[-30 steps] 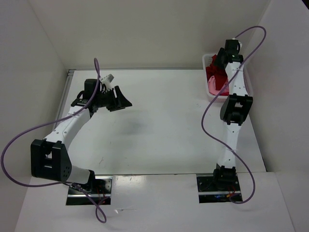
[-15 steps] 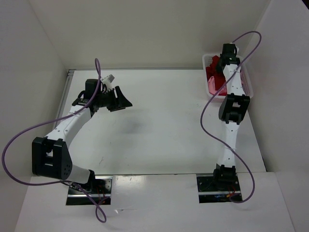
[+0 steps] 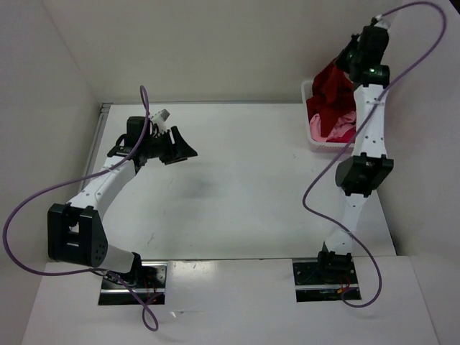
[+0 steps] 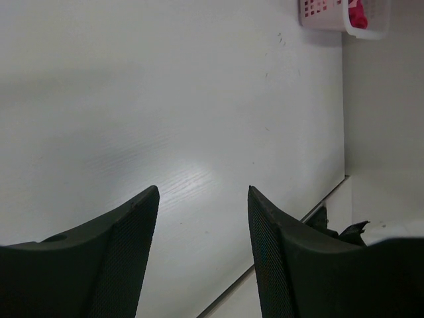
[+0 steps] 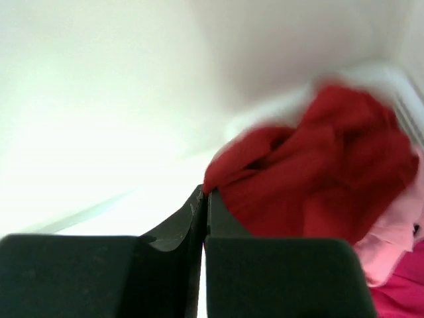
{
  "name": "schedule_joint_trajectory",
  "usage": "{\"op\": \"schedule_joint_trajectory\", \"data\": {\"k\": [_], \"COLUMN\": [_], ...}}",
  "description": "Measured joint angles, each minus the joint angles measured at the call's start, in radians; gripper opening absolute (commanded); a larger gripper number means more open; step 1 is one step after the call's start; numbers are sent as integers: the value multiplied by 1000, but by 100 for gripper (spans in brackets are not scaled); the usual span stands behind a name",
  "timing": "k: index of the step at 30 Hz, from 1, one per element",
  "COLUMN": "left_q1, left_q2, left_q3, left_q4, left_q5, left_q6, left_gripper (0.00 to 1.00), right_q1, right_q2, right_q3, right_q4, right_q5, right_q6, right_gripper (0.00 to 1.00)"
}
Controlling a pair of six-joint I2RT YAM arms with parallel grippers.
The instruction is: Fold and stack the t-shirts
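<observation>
Right gripper [image 5: 204, 195] has its fingers clamped on the dark red shirt [image 5: 318, 172], which stretches up out of the basket [image 3: 305, 88]; pink shirt [image 3: 345, 128] and crimson shirt [image 5: 397, 301] lie inside. Left gripper [image 4: 203, 192] holds its fingers apart above the table [image 3: 237, 194]

The white tabletop [image 3: 244, 187] carries a white mesh basket [image 3: 321, 146] at its far right corner; faint dark scuffs mark its middle.

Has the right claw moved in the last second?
Yes. The right gripper has lifted out of the basket, pulling the dark red shirt up.
</observation>
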Motion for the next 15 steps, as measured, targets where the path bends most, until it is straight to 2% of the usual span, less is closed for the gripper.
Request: {"op": "schedule_joint_trajectory", "data": {"k": [3, 7, 11, 15], "left_q1": [0, 0, 24, 117], "left_q2": [7, 11, 10, 5], "left_q3": [23, 69, 99, 100], "left_q4": [5, 13, 13, 11], "left_q5": [0, -11, -34, -56], "left_q6": [-8, -26, -53, -85], "left_gripper": [64, 64, 64, 65], "right_q1": [9, 86, 232, 265], "right_q2": [-218, -424, -500, -526], "right_q3": [-59, -15, 77, 98], "right_q4": [67, 186, 330, 467], "right_q5": [-89, -242, -442, -601], "right_q6": [39, 107, 193, 296], "right_gripper": [0, 0, 0, 0]}}
